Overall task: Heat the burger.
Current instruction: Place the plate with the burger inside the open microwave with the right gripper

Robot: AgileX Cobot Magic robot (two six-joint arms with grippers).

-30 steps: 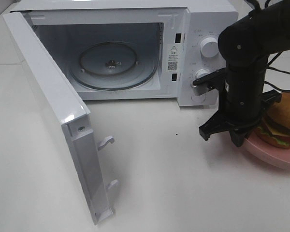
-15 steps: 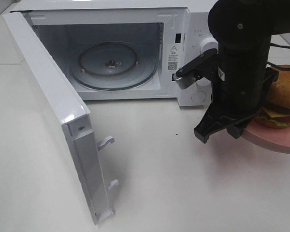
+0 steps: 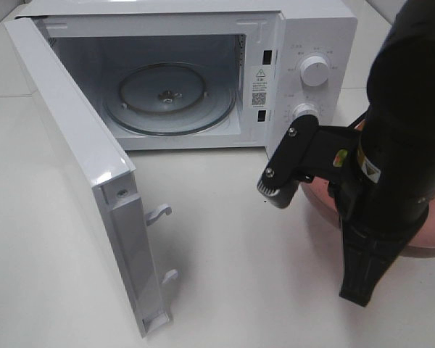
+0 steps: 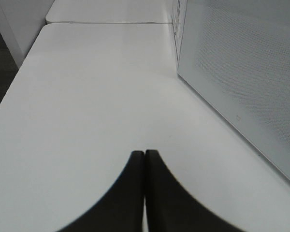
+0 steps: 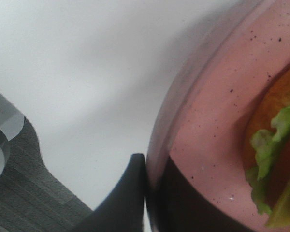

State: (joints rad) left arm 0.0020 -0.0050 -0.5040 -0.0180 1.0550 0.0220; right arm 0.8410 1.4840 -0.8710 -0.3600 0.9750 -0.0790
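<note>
In the right wrist view the burger (image 5: 273,145) shows at the edge, with green lettuce under an orange-brown bun, lying on a pink speckled plate (image 5: 212,125). My right gripper (image 5: 146,166) is shut on the plate's rim, one finger outside it and one on its inner face. In the exterior high view my black right arm (image 3: 399,145) fills the right side and hides the burger; only slivers of the plate (image 3: 317,201) show around it, off the table in front of the microwave's control panel. My left gripper (image 4: 145,154) is shut and empty over the white table.
The white microwave (image 3: 304,29) stands at the back with its door (image 3: 80,159) swung wide open to the left. A glass turntable (image 3: 167,98) lies inside. Two knobs (image 3: 315,71) sit on its right panel. The door's outer face (image 4: 241,72) is beside my left gripper.
My right arm has risen toward the camera, carrying the plate and burger up off the table. The burger, visible at the right before, is now hidden behind the arm.
</note>
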